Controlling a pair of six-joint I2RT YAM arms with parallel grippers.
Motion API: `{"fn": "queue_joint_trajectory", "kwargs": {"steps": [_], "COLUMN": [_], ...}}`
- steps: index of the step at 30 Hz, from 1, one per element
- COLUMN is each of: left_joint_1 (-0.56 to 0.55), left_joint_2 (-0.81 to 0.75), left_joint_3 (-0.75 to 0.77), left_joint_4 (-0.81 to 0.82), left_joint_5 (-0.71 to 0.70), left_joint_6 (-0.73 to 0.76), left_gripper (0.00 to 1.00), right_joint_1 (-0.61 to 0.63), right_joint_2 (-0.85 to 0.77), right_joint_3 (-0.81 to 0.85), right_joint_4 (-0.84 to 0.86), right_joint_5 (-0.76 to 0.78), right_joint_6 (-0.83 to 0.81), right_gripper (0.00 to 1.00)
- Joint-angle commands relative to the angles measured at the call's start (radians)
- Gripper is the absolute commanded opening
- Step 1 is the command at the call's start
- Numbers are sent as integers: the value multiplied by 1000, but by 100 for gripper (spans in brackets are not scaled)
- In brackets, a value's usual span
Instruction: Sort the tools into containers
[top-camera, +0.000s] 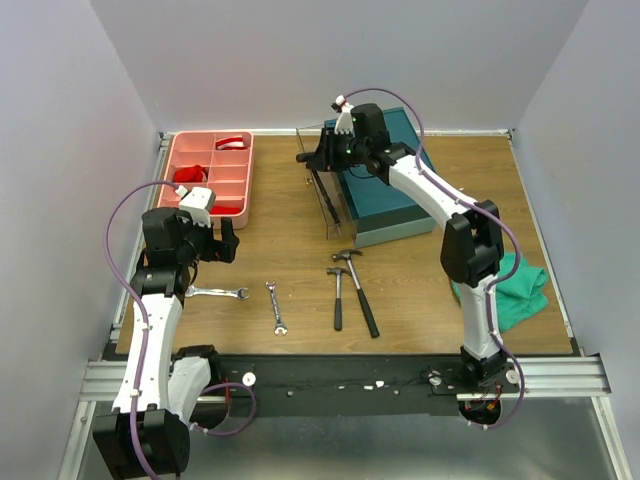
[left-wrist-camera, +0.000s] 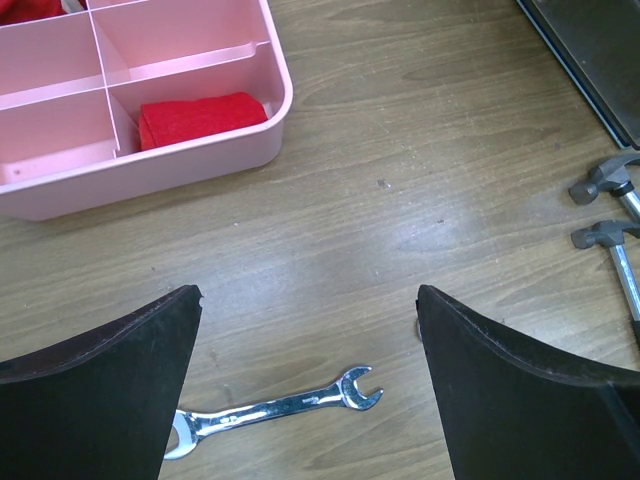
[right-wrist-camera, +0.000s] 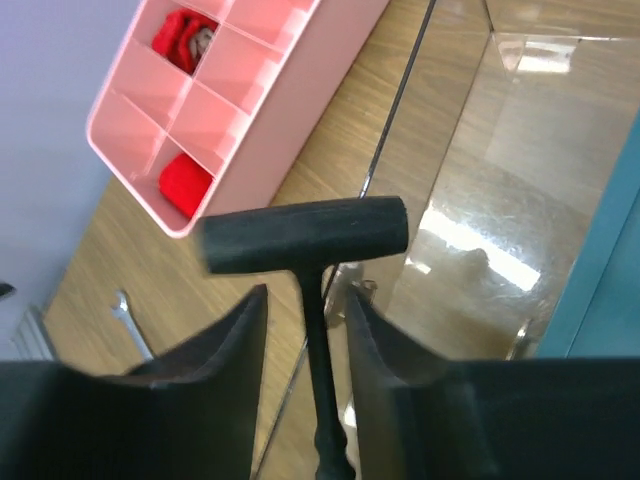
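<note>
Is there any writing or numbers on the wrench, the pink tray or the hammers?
No words or numbers can be read in any view.
If the wrench bears a stamp, it is too small and shiny to read.
The pink tray and the black hammer look plain.

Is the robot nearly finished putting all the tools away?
Not nearly. Only one tool shows in a container so far. The right gripper is letting go of the black hammer in the clear tray. The open left gripper hovers above one wrench. Two claw hammers and both wrenches lie on the table.
</note>
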Motion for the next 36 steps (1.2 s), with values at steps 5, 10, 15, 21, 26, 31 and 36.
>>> {"fn": "queue_joint_trajectory", "kwargs": {"steps": [5,10,15,21,26,31,36], "left_joint_1": [8,8,8,7,7,7,8], "left_joint_2": [5,16,42,65,64,53,33], "left_joint_3": [19,6,7,35,29,12,4], "left_joint_4": [34,97,153,176,188,188,163], "left_joint_5": [26,30,35,24,-43,-85,-88], "left_joint_6": [-23,-55,-95,-149,-177,-195,-198], "left_gripper": [99,99,99,99,99,99,99], "right_joint_1": [-25,-24,-25,-13,33,155,280], "right_joint_2": [-113,-255,-400,-574,-759,-799,-793], "right_joint_3": [23,-2,-176,-545,-819,-972,-1055], "right_joint_4": [-126,-255,-209,-243,-244,-255,-181], "right_joint_5": [78,182,192,224,282,294,366], "right_joint_6": [-49,-109,-169,-235,-295,-303,-217], "right_gripper": [59,61,61,57,57,56,57]}}
